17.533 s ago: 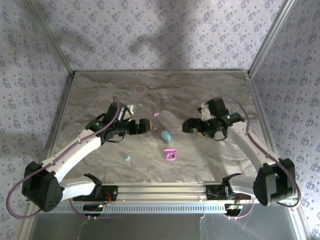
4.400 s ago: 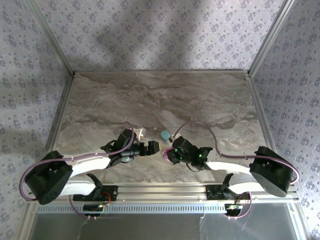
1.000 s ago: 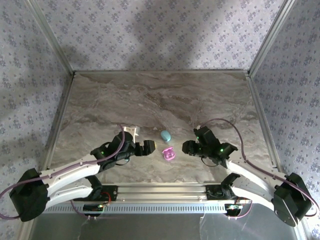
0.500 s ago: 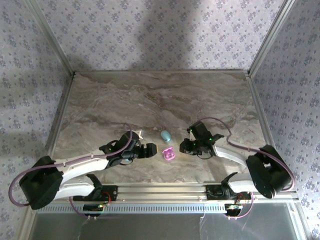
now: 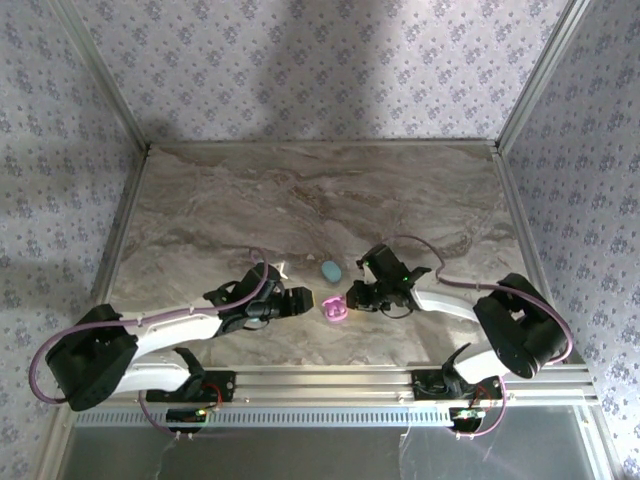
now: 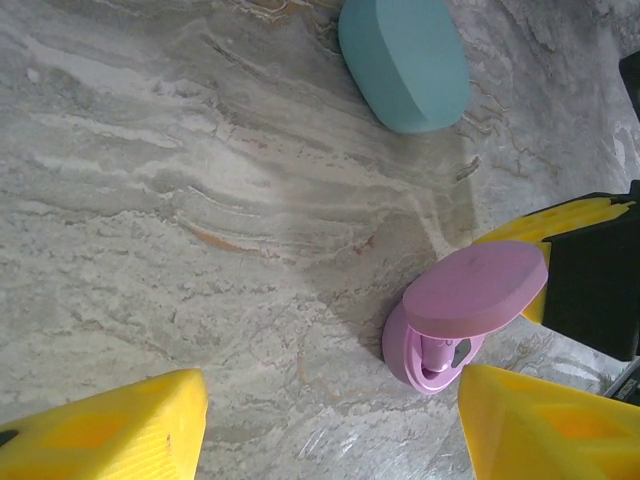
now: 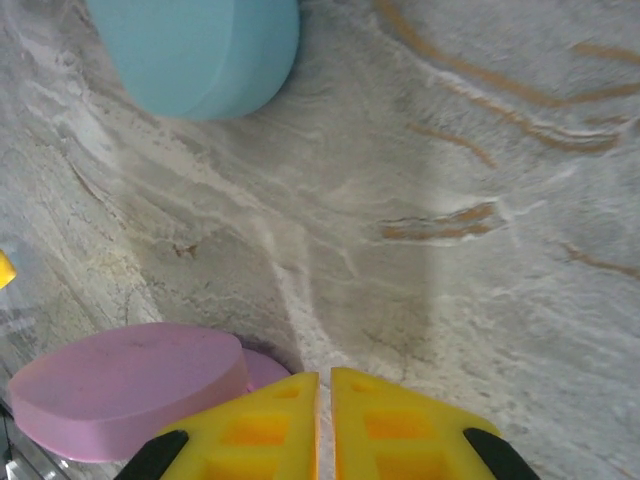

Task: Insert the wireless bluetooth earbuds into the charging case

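The pink charging case (image 5: 335,311) lies open near the table's front, its lid (image 6: 478,288) raised over the base. One pale pink earbud (image 6: 437,353) sits in the base; a light blue bud is partly visible under my left arm. The closed blue case (image 5: 330,270) lies just behind it and also appears in the wrist views (image 6: 405,60) (image 7: 195,45). My left gripper (image 5: 303,300) is open just left of the pink case, its gap (image 6: 330,440) holding bare table. My right gripper (image 5: 352,298) is shut with nothing in it, its tips (image 7: 322,420) against the pink case's right side (image 7: 130,385).
The marble table (image 5: 320,200) stretches back to patterned walls. An aluminium rail (image 5: 320,382) runs along the near edge between the arm bases. Purple cables loop over both arms close to the cases.
My right gripper has moved left across the table to the pink case's right side. The left gripper shifted slightly right toward the case. The blue case stays put; the pink case has shifted slightly left.
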`<action>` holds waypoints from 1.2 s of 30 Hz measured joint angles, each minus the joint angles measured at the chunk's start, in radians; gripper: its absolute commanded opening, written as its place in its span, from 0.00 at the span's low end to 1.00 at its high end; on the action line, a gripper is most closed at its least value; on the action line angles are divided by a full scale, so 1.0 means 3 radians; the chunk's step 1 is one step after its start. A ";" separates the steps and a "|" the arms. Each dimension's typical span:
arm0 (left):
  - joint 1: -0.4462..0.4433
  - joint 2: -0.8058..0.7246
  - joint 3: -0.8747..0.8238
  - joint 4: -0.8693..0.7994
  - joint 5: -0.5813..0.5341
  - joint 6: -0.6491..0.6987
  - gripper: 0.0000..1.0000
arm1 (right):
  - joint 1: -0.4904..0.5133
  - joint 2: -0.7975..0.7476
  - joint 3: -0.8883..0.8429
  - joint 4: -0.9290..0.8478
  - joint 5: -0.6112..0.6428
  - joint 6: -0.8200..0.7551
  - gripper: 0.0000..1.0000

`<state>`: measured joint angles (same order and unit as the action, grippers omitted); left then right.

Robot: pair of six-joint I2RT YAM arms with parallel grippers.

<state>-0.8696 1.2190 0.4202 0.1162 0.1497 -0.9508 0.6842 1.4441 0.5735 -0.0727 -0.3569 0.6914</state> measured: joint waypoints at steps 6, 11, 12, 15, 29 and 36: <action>0.0000 -0.0120 -0.0053 -0.0019 -0.0004 -0.0015 0.67 | 0.0145 -0.0027 -0.0094 0.0057 0.0028 0.0092 0.13; 0.0000 -0.0262 -0.0078 -0.0043 -0.0024 -0.0023 0.56 | 0.0257 -0.0167 -0.0161 0.0053 0.0080 0.0170 0.14; 0.0000 -0.0289 -0.0089 -0.0050 -0.0025 -0.0025 0.54 | 0.0280 -0.0188 -0.0172 0.0050 0.0089 0.0181 0.14; 0.0003 -0.0376 -0.0136 -0.0095 -0.0024 -0.0045 0.46 | 0.0343 -0.0258 -0.0178 0.0024 0.0095 0.0206 0.15; -0.0066 -0.0474 -0.0310 -0.0202 0.0111 -0.0145 0.26 | 0.0469 -0.0815 0.0043 -0.0579 0.0197 0.0148 0.26; -0.0217 -0.0100 -0.0286 -0.0134 0.0206 -0.0141 0.24 | 0.0309 -0.0827 0.0346 -0.0785 0.0202 -0.0018 0.35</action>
<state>-0.9348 1.1889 0.3344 0.0761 0.2115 -0.9932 0.7769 1.1961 0.6773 -0.3080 -0.2962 0.6861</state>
